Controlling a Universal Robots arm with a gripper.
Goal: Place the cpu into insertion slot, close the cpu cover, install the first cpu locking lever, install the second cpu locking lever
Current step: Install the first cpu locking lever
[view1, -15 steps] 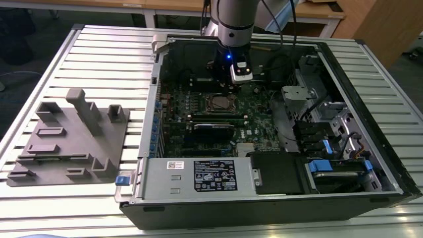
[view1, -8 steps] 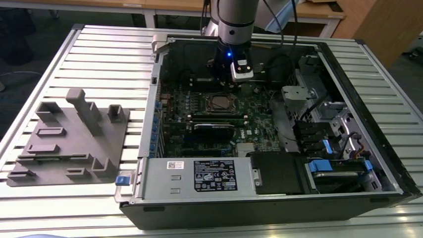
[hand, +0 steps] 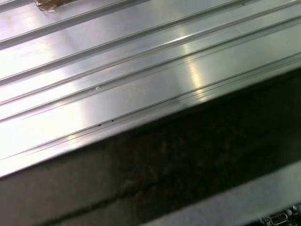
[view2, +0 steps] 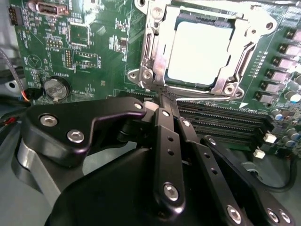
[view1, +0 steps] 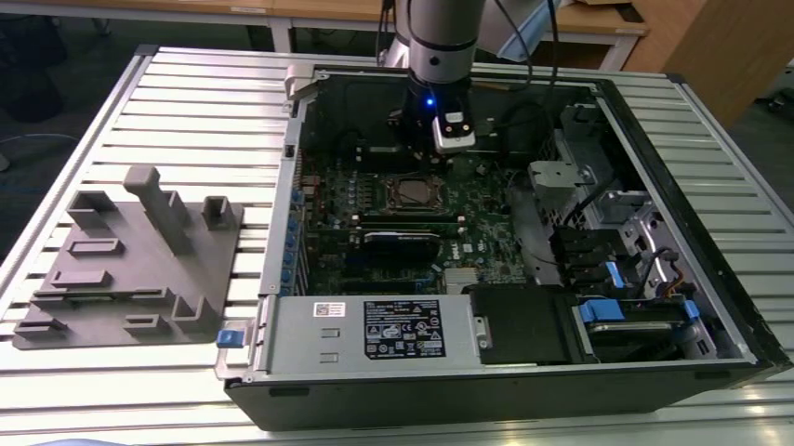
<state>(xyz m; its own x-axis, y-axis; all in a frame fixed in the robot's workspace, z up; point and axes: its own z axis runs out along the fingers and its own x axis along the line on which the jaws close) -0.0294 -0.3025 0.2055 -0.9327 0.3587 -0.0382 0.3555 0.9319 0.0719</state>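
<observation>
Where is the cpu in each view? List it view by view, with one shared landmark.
Exterior view: cpu in the middle of the green board.
Second wrist view: cpu inside the silver frame.
First wrist view: ribbed table and dark case wall.
Shared landmark: the green board.

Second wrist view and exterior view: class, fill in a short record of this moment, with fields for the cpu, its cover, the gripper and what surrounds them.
cpu: seated in the insertion slot, pale metal top showing
cpu cover: down, framing the cpu
gripper: shut, tip at the cover's edge nearest the memory slots
board: green motherboard inside the open computer case
beside the case: grey moulded fixture, on the exterior view's left
support: slatted metal table
</observation>
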